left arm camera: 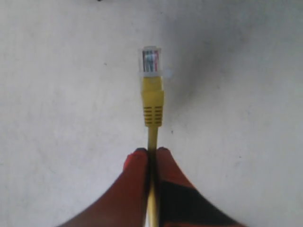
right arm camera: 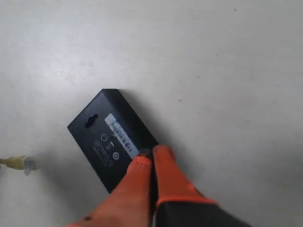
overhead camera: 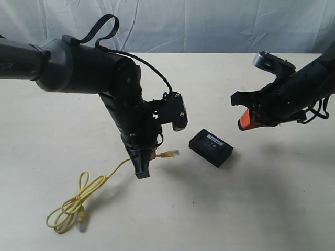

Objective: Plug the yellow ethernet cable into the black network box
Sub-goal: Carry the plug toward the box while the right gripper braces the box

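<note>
Yellow ethernet cable (overhead camera: 99,183) and black network box (overhead camera: 210,148) are sharing the pale bench (overhead camera: 272,209) that I am working from afar, with a creased white cloth (overhead camera: 209,21) hanging behind it. My left arm (overhead camera: 78,65) is reaching down over the left half of the bench, and its left jaws are pinching the cable. My right arm (overhead camera: 298,89) is hovering on the right, raised off the bench and apart from the box. Its right jaws are pressed together on nothing.

The box is lying flat between the two arms, label strip (right arm camera: 122,134) facing up, and neither arm is touching it. From the left jaws the cable is running down to the bench and gathering in loose loops toward the lower left of the exterior view, where its far plug (overhead camera: 81,226) is lying.

The orange fingertips (left arm camera: 135,163) are closing on the cord just behind the yellow boot (left arm camera: 152,101). The clear plug (left arm camera: 151,60) is sticking out free beyond them, pointing toward the box, near it but not touching.
</note>
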Action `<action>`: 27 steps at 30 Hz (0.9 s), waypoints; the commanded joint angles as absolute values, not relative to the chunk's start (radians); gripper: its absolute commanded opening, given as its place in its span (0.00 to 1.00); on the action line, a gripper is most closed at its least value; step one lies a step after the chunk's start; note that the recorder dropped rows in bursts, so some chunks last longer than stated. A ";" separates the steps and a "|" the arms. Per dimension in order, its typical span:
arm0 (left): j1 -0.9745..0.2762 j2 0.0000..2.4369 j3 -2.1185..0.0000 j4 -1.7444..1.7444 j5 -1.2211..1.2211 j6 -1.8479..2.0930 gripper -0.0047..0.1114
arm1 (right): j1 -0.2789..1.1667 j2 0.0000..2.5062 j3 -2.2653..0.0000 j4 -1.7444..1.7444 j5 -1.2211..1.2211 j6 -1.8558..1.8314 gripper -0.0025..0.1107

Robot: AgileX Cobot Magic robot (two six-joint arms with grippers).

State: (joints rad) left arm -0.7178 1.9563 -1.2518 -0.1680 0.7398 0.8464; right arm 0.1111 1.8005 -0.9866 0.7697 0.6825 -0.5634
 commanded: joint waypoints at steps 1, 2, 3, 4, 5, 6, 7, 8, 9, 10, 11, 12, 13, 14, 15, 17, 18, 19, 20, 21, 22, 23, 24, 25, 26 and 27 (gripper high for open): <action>-0.719 1.952 -1.248 -0.209 0.690 0.817 0.04 | 0.113 1.894 -1.015 0.822 0.689 -0.621 0.01; -0.719 1.955 -1.248 -0.210 0.682 0.817 0.04 | 0.113 1.912 -1.018 0.831 0.699 -0.629 0.01; -0.719 1.963 -1.248 -0.213 0.678 0.817 0.04 | 0.113 1.928 -1.020 0.850 0.714 -0.643 0.01; -0.719 1.973 -1.248 -0.213 0.677 0.817 0.04 | 0.113 1.942 -1.021 0.878 0.725 -0.670 0.01; -0.719 1.987 -1.248 -0.208 0.675 0.817 0.04 | 0.113 1.954 -1.023 0.907 0.737 -0.695 0.01; -0.719 1.999 -1.248 -0.201 0.670 0.819 0.04 | 0.113 1.963 -1.023 0.927 0.747 -0.717 0.01; -0.719 2.008 -1.248 -0.197 0.663 0.819 0.04 | 0.113 1.970 -1.023 0.947 0.751 -0.734 0.01; -0.719 2.014 -1.248 -0.199 0.654 0.817 0.04 | 0.113 1.978 -1.023 0.953 0.756 -0.738 0.01; -0.719 2.017 -1.248 -0.204 0.643 0.819 0.04 | 0.113 1.980 -1.023 0.955 0.756 -0.738 0.01; -0.719 2.017 -1.248 -0.209 0.631 0.821 0.04 | 0.113 1.982 -1.023 0.955 0.756 -0.738 0.01; -0.719 2.017 -1.248 -0.209 0.620 0.821 0.04 | 0.113 1.982 -1.023 0.952 0.758 -0.738 0.01; -0.719 2.017 -1.248 -0.209 0.611 0.821 0.04 | 0.113 1.982 -1.023 0.954 0.767 -0.738 0.01; -0.719 2.017 -1.248 -0.209 0.602 0.821 0.04 | 0.113 1.982 -1.023 0.959 0.779 -0.743 0.01; -0.719 2.017 -1.248 -0.209 0.596 0.821 0.04 | 0.113 1.982 -1.023 0.960 0.790 -0.748 0.01; -0.719 2.017 -1.248 -0.209 0.592 0.823 0.04 | 0.113 1.982 -1.023 0.960 0.803 -0.751 0.01; -0.719 2.017 -1.248 -0.209 0.583 0.837 0.04 | 0.113 1.982 -1.023 0.960 0.814 -0.751 0.01; -0.719 2.017 -1.248 -0.211 0.575 0.849 0.04 | 0.113 1.980 -1.023 0.960 0.810 -0.751 0.01; -0.719 2.019 -1.250 -0.211 0.569 0.871 0.04 | 0.113 1.980 -1.023 0.966 0.793 -0.751 0.01; -0.719 2.022 -1.255 -0.216 0.577 0.878 0.04 | 0.110 1.980 -1.023 0.969 0.783 -0.751 0.01; -0.719 2.030 -1.276 -0.216 0.595 0.878 0.04 | 0.110 1.980 -1.023 0.970 0.758 -0.751 0.01; -0.719 2.037 -1.290 -0.216 0.604 0.878 0.04 | 0.110 1.980 -1.023 0.973 0.745 -0.751 0.01; -0.719 2.053 -1.317 -0.216 0.618 0.892 0.04 | 0.110 1.980 -1.025 0.978 0.735 -0.751 0.01; -0.719 2.064 -1.334 -0.216 0.632 0.901 0.04 | 0.110 1.980 -1.028 0.976 0.732 -0.751 0.01; -0.719 2.089 -1.367 -0.218 0.666 0.912 0.04 | 0.110 1.982 -1.043 0.971 0.734 -0.751 0.01; -0.719 2.103 -1.380 -0.231 0.683 0.926 0.04 | 0.110 1.982 -1.056 0.969 0.734 -0.751 0.01; -0.719 2.110 -1.387 -0.246 0.685 0.926 0.04 | 0.110 1.982 -1.065 0.969 0.734 -0.751 0.01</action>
